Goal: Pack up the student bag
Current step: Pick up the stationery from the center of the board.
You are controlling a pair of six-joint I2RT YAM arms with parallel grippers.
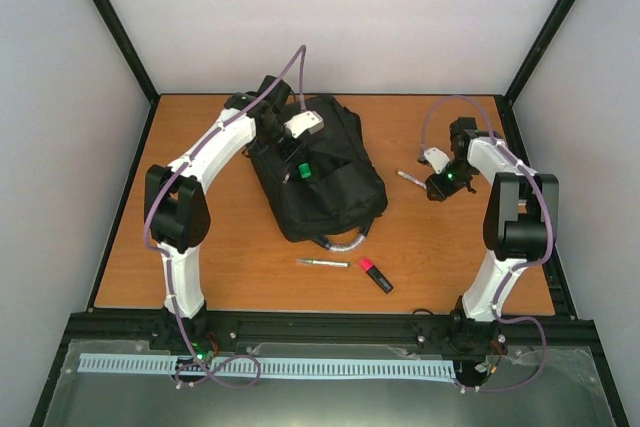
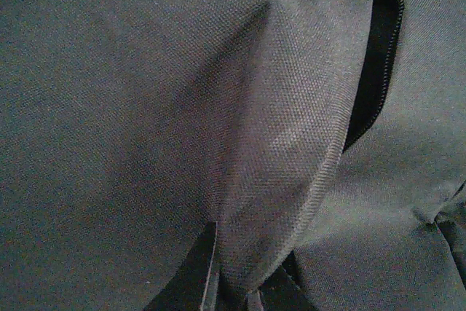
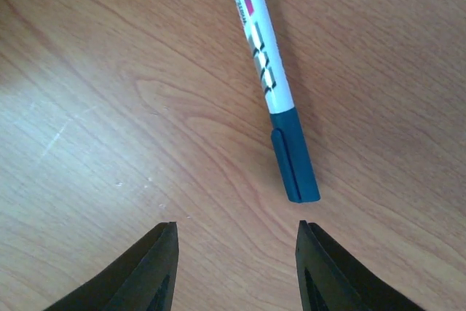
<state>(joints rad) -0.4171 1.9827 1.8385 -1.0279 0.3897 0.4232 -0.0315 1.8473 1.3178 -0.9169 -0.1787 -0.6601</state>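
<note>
Right now my left gripper (image 1: 298,169) is down on the large black soft fabric backpack (image 1: 315,172), which lies on the brown wooden table (image 1: 200,147). In the left wrist view my left gripper (image 2: 237,290) is pressed together on a raised fold of the backpack (image 2: 182,107); the cloth bunches up from between my two dark fingers (image 2: 198,274). Up and to the right of that pinch, a dark zip opening (image 2: 375,71) gapes along a line of black teeth.

My right gripper (image 1: 430,185) is well off to the right of the backpack, low over bare wood. Its jaws stand spread with nothing between them, and in the right wrist view my right gripper (image 3: 237,267) points at a white plastic pen with a dark blue cap (image 3: 269,78). The pen lies flat on the table just ahead of my fingertips (image 3: 156,267), cap end nearest me and slightly towards my right finger, not touching either one. From above, this pen (image 1: 410,178) sits just to the left of my right gripper.

Nearer my bases than either gripper, the backpack's grey-silver loop handle (image 1: 345,244) sticks out from its near edge. Just beyond the handle lie a slim silvery pen (image 1: 322,263) and a pink and black highlighter (image 1: 376,275), apart from the backpack.
</note>
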